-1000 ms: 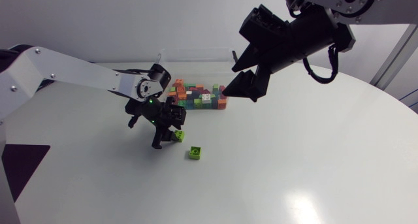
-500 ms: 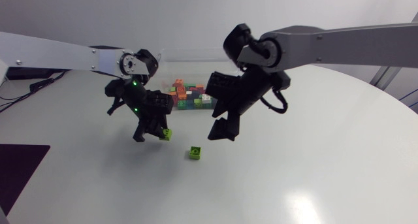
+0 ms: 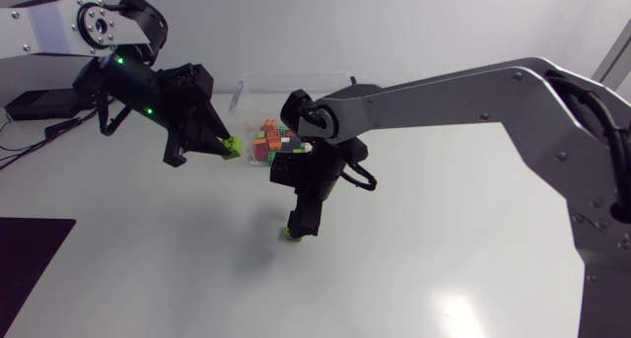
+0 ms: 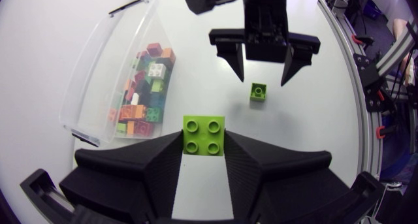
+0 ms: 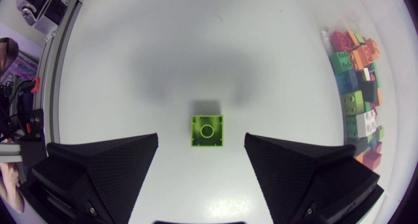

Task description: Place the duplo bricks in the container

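My left gripper (image 3: 221,149) is shut on a lime green four-stud brick (image 3: 230,147), held in the air just left of the clear container (image 3: 296,79). In the left wrist view that brick (image 4: 204,134) is pinched between both fingers. My right gripper (image 3: 296,226) hangs open, pointing down over a small green upside-down brick (image 3: 289,236) on the table. The right wrist view has this small brick (image 5: 208,130) lying between the wide-apart fingers, touched by neither. The left wrist view shows the right gripper (image 4: 262,79) just above the small brick (image 4: 258,92).
The container (image 4: 91,74) lies beside my left gripper and holds several coloured bricks (image 4: 140,96): orange, green, red, white. The same pile (image 5: 356,87) shows off to one side in the right wrist view. Bare white table surrounds the small brick.
My left gripper closed on the lime brick, lifted it and carried it up and left. My right arm swung down from above the container to the small brick.
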